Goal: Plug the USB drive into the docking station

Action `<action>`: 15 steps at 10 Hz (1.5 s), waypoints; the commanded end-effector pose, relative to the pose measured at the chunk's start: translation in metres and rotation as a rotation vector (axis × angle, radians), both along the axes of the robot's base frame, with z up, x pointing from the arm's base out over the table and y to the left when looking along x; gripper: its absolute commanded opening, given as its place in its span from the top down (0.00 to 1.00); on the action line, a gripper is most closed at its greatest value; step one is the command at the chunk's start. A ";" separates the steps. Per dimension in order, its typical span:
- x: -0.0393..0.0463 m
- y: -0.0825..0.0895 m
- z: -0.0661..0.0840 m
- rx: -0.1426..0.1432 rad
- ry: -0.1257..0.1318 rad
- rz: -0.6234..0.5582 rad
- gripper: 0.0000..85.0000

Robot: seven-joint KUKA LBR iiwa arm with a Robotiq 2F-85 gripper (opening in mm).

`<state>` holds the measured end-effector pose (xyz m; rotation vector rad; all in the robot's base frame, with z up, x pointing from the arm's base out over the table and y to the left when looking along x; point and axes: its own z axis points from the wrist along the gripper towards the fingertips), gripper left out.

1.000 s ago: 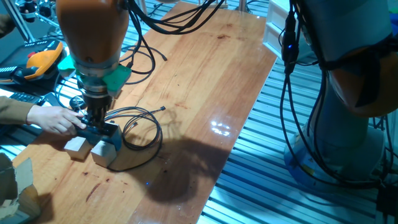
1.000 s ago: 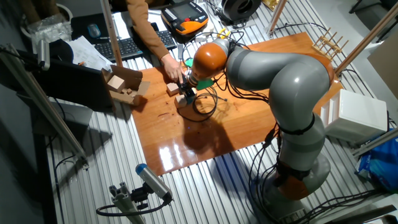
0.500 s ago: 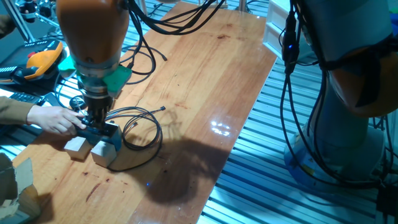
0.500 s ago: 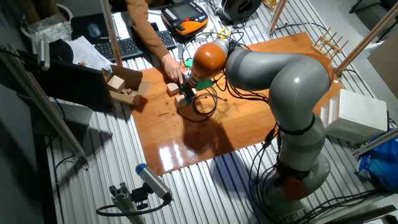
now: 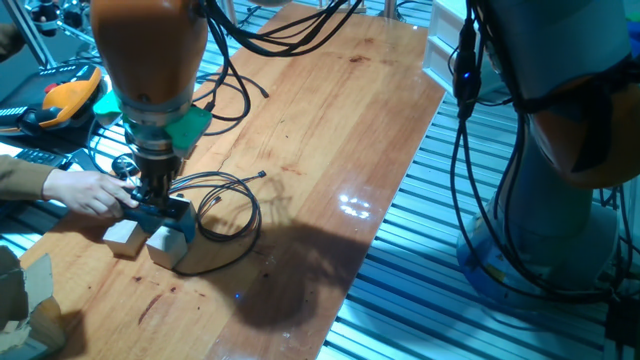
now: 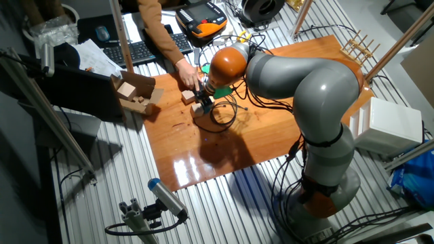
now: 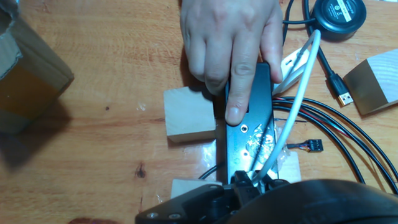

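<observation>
We are looking at a robotics lab. A wooden tabletop [image 6: 285,122] sits on a ribbed aluminium bench [image 6: 224,210], with an orange teach pendant [image 6: 201,19], a keyboard [image 6: 146,51] and loose cables [image 5: 225,205] around it.

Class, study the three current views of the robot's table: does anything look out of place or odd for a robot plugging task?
Yes: a person's hand reaches into the workspace, one finger pressing on top of the docking station right in front of the gripper. The station sits beside a wooden cube, with loose black cables on its other side.
</observation>
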<state>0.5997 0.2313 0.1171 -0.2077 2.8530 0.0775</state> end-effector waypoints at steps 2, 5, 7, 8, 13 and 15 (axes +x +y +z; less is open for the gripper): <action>0.0006 0.000 0.002 0.003 0.011 0.002 1.00; 0.0021 -0.001 0.002 0.002 0.011 0.004 1.00; 0.0019 -0.001 0.001 0.002 0.009 0.004 1.00; 0.0015 -0.001 0.000 0.002 0.006 0.003 1.00; 0.0021 -0.001 -0.002 0.002 -0.001 0.004 1.00; 0.0021 -0.001 -0.002 -0.003 -0.001 0.004 1.00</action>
